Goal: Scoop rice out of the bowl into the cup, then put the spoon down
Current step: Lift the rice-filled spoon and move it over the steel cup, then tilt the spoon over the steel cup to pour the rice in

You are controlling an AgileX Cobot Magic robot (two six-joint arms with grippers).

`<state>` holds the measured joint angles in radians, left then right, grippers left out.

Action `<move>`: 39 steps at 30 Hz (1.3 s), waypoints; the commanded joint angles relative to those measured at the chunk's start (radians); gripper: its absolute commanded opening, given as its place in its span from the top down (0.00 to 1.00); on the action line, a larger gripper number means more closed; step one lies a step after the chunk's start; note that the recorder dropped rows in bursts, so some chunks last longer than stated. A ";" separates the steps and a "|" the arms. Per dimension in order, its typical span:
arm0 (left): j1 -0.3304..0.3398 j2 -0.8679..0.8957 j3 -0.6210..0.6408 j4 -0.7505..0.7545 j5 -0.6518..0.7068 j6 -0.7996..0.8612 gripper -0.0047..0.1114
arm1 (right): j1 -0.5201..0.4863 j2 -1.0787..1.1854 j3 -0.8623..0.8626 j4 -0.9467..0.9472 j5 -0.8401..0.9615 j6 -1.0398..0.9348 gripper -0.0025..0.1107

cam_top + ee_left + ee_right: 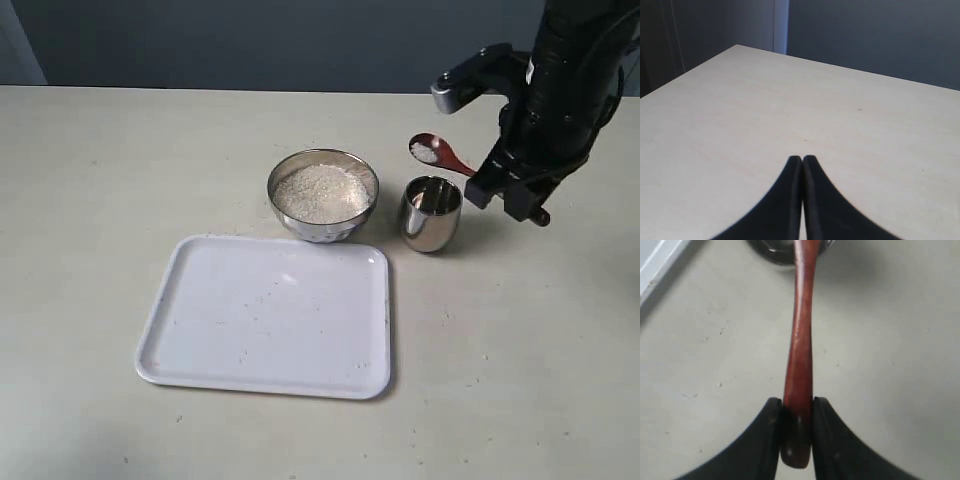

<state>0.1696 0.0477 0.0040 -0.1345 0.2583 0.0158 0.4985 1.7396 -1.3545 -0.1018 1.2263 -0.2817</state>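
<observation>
White tray (300, 330) lies nearest, low in the frame, with only stray grains on it. Behind it the bowl (322, 228) of rice (320, 192) stands just beside the cup (428, 225), which I'd judge makes for a short carry. Farther back, upper right, your right hand (797, 410) pinches the spoon (440, 155) tight at the handle's end. Its long axis runs from that hand up-left, with the scoop end just behind the cup's rim, face up and near level so its small load does not spill. Your left hand (802, 162), out of the wide view, is pressed closed on nothing above bare surface (790, 100).
</observation>
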 commanded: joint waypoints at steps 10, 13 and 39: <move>-0.005 -0.001 -0.004 0.000 -0.005 -0.006 0.96 | -0.021 -0.014 0.066 -0.032 -0.005 -0.032 0.98; -0.005 -0.001 -0.004 0.000 -0.005 -0.006 0.96 | -0.021 -0.014 0.104 -0.055 -0.024 -0.012 0.98; -0.005 -0.001 -0.004 0.000 -0.005 -0.006 0.96 | -0.019 -0.020 0.135 -0.134 -0.112 0.039 0.98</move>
<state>0.1696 0.0477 0.0040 -0.1345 0.2583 0.0158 0.4823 1.7374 -1.2238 -0.2249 1.1094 -0.2527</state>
